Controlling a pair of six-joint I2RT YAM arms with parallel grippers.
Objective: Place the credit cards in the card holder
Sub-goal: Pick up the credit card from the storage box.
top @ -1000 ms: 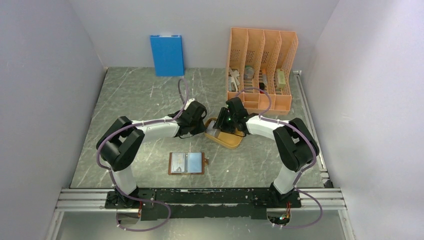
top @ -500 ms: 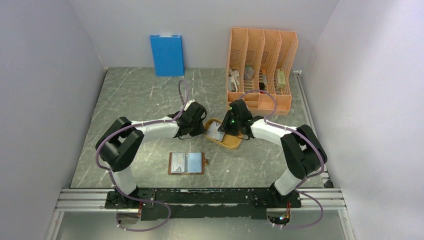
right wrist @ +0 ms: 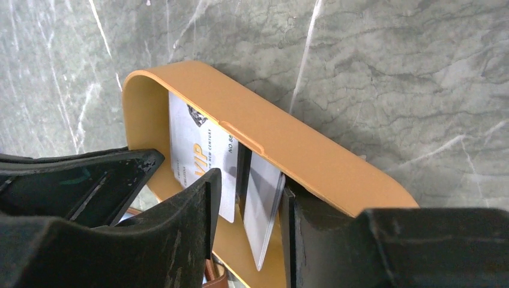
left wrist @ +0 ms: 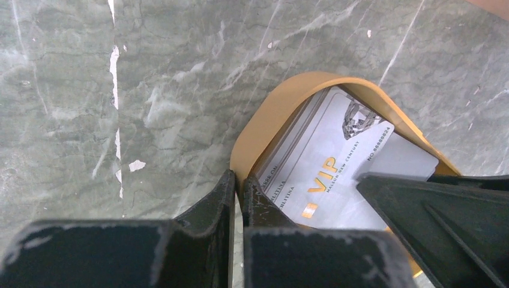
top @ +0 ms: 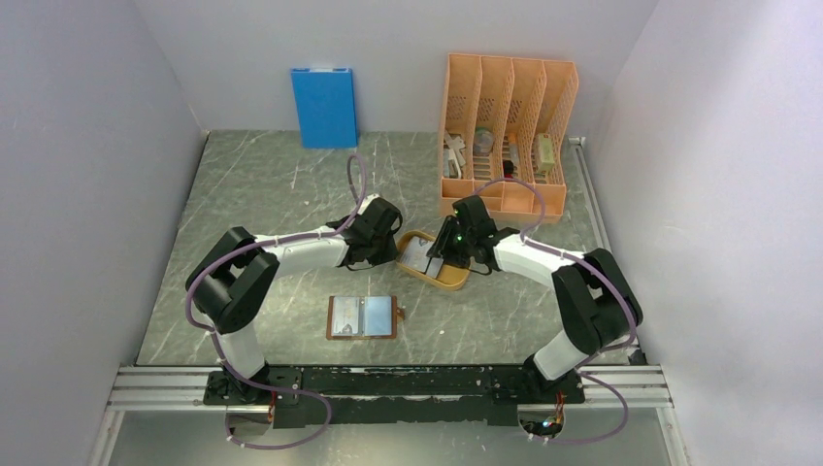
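Note:
The credit cards lie in an orange oval tray [top: 448, 280] at mid-table. A white VIP card [left wrist: 327, 174] is on top, also in the right wrist view [right wrist: 201, 150]. A grey card [right wrist: 264, 204] stands tilted on edge in the tray. My right gripper [right wrist: 251, 186] is open around it: the card leans on the right finger [right wrist: 300, 234], with a gap to the left one. My left gripper [left wrist: 238, 180] is shut on the tray's rim [left wrist: 264, 120]. The card holder [top: 361, 316] lies open and flat nearer the arm bases, away from both grippers [top: 392, 249] [top: 439, 254].
A tall orange file rack [top: 507, 131] with small items stands at the back right. A blue box [top: 324, 107] leans upright against the back wall. Grey walls close in the marbled table on the left, right and back.
The right gripper has shifted a little to the right and front over the tray, and its elbow has swung outward. Its jaws narrowed. The left arm has stayed put.

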